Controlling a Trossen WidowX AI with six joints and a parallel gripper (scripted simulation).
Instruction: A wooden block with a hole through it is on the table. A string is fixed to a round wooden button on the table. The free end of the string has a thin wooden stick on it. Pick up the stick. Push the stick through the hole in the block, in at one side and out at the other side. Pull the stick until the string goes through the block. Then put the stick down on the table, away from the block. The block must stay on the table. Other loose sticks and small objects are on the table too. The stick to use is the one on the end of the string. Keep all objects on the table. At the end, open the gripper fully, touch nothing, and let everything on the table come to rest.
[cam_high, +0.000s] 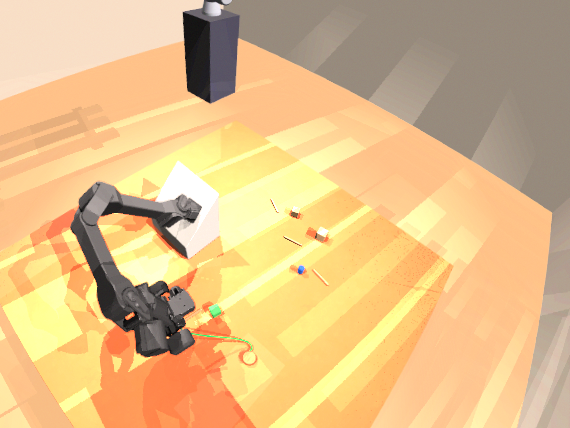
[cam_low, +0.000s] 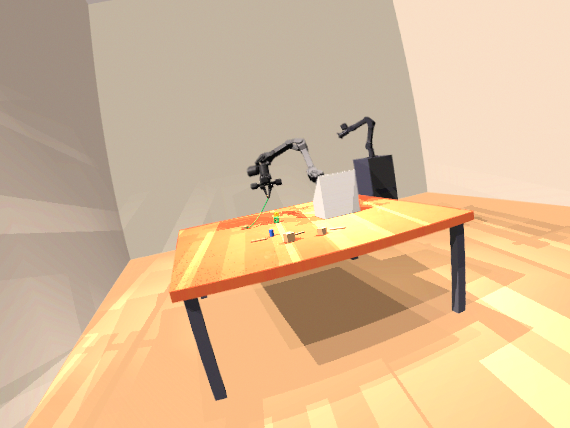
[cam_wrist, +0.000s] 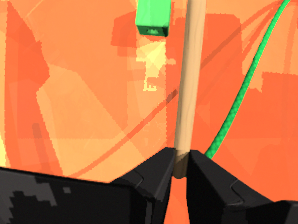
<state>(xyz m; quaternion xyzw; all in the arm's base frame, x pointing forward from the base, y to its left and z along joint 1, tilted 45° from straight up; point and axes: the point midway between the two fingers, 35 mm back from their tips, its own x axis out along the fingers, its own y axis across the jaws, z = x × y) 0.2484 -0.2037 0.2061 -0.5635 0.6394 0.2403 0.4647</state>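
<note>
My gripper (cam_low: 268, 197) (cam_wrist: 180, 158) is shut on the thin wooden stick (cam_wrist: 192, 75) near one end, held above the table (cam_low: 225, 250). The rest of the stick sticks out past the fingertips. The green string (cam_high: 220, 337) (cam_low: 258, 215) (cam_wrist: 240, 100) runs from behind the right fingertip down to the round button (cam_high: 249, 357) (cam_low: 247, 228). Two small beige blocks, one (cam_high: 321, 234) (cam_low: 289, 237) larger and one (cam_high: 295, 212) (cam_low: 321, 231) smaller, sit apart on the table. No hole can be made out in either. The fingertips are hidden in the top view.
A green block (cam_high: 215, 311) (cam_wrist: 154, 12) lies below, near the gripper. A blue object (cam_high: 301, 269) (cam_low: 271, 233) and three loose sticks (cam_high: 274, 205) (cam_high: 292, 241) (cam_high: 320, 277) lie farther out. A white wedge (cam_high: 205, 230) (cam_low: 337, 195) stands at the arm's base. A dark pedestal (cam_high: 210, 55) (cam_low: 375, 175) stands beyond the table.
</note>
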